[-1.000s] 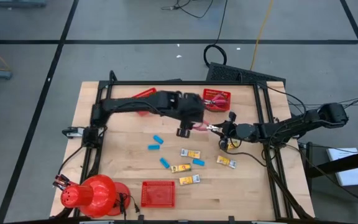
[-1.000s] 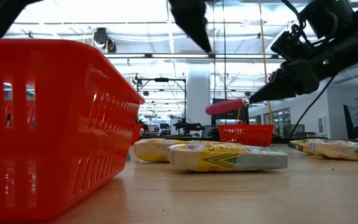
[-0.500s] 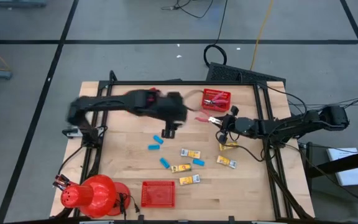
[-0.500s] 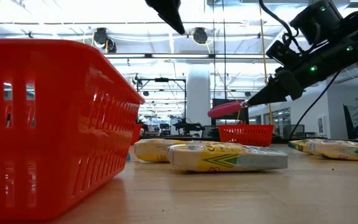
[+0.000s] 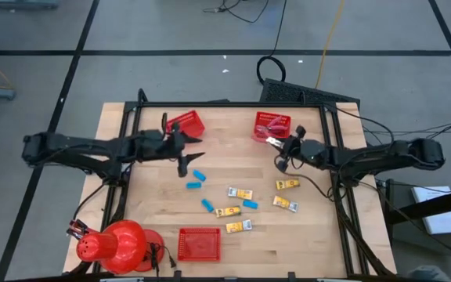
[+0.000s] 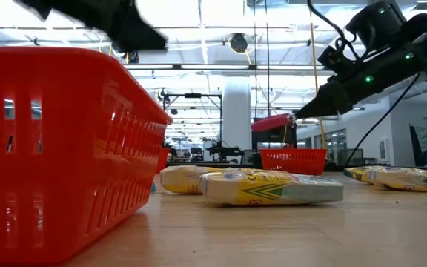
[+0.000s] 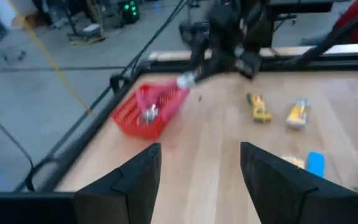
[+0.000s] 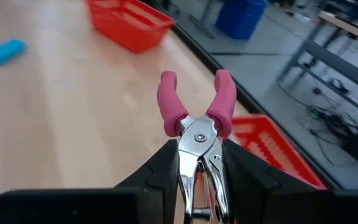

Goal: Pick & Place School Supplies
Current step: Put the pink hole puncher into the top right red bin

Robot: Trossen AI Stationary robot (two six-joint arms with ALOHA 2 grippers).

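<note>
The right arm reaches in low from the table's right edge, its gripper (image 5: 279,146) clenched on pliers (image 8: 196,118) by the metal nose, pink handles (image 6: 273,122) pointing ahead, raised just beside the far basket (image 5: 272,125). The left arm lies stretched along the left side, its gripper (image 5: 190,153) released with jaws spread, near another basket (image 5: 185,125). The table (image 5: 155,211) is pale wood. Blue blocks (image 5: 199,175) and yellow packets (image 5: 239,193) lie scattered mid-table; a third mesh basket (image 5: 199,244) sits at the near edge. Beyond is an open hall with ceiling lights.
</note>
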